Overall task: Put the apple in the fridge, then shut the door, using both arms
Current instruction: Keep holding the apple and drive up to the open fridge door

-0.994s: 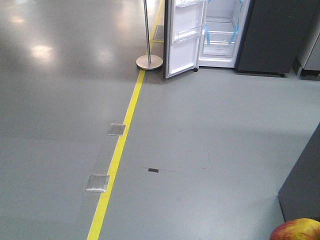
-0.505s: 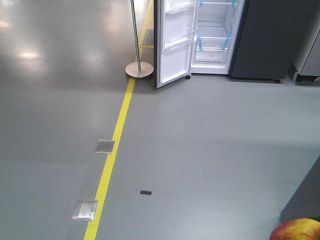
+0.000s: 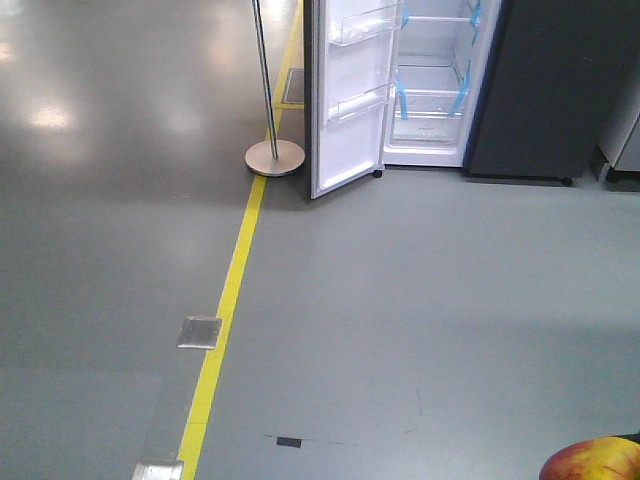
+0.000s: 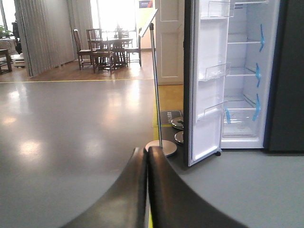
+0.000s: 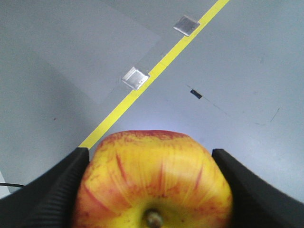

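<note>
Between the two ribbed black fingers (image 5: 52,190) of the right hand (image 5: 150,156) sits the apple (image 5: 154,185), pinched across its sides with the stem end turned back toward the wrist camera. That grip looks meant for carrying: the pads bear on the widest part of the fruit, so it should ride steadily while the robot is well apart from the fridge (image 3: 432,95).

From the front view the apple shows only at the bottom right corner, low and close to the robot's body. The right wrist is pitched downward, since its camera looks past the fruit onto bare grey floor (image 3: 400,300), the yellow floor line (image 3: 232,290) and two metal floor plates (image 5: 135,77).

Across the floor the door (image 3: 345,100) stands swung wide, its white inner face and clear bins showing. This leaves the glass shelves with their blue tape strips open to a straight approach. A silver pole (image 3: 262,80) on a round base stands just beside the door's outer edge, and a dark cabinet (image 3: 560,90) adjoins the fridge on the other side.

The left hand (image 4: 146,152) has its fingers pressed together on nothing. It is held roughly level and aimed forward, with the open fridge ahead and to its right. I judge it is kept empty for the door, which it could push once the apple rests on a shelf. Neither step is done yet.
</note>
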Controlling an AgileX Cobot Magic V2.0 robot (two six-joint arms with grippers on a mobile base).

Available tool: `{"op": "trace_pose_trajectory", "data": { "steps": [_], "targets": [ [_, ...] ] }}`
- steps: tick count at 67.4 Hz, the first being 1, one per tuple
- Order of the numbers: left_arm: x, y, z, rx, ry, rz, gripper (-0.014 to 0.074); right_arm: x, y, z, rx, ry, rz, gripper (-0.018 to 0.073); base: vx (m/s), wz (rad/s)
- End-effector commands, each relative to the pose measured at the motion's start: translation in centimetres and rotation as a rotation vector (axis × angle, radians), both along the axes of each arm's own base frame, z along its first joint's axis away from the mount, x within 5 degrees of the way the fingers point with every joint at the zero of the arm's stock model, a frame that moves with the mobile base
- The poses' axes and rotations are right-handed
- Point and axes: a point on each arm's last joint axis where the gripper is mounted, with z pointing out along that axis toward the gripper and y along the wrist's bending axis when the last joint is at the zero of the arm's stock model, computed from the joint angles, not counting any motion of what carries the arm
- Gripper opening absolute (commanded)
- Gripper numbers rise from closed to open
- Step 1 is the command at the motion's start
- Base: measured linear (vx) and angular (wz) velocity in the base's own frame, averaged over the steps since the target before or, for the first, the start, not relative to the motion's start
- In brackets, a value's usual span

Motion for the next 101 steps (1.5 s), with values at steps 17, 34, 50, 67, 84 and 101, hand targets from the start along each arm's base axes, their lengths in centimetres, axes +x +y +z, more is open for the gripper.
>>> {"op": "trace_pose_trajectory", "data": {
  "steps": [17,34,50,67,84,101],
  "targets": [
    [-0.26,0.0,1.32,-0.01,-0.107,-0.001,-0.0006,0.39,0.19,1.09,0.043,-0.063,-0.012,0.015,0.31,0.05],
    [-0.26,0.0,1.32,-0.01,-0.107,-0.001,-0.0006,0.39,0.19,1.09,0.043,-0.063,-0.012,0.015,0.3,0.03],
    [-0.26,0.0,1.32,-0.01,-0.107,-0.001,-0.0006,0.39,0.19,1.09,0.043,-0.063,-0.012,0.015,0.31,0.0],
    [-0.26,0.0,1.32,-0.01,-0.107,-0.001,-0.0006,0.39,0.19,1.09,0.043,-0.063,-0.012,0.015,0.31,-0.08],
    [-0.26,0.0,1.32,-0.01,-0.107,-0.001,-0.0006,0.39,0.19,1.09,0.043,-0.063,-0.012,0.015,0.29,-0.11],
    [-0.26,0.0,1.32,-0.01,-0.107,-0.001,-0.0006,0.39,0.19,1.09,0.043,-0.063,-0.012,0.015,0.27,-0.08]
  ]
}}
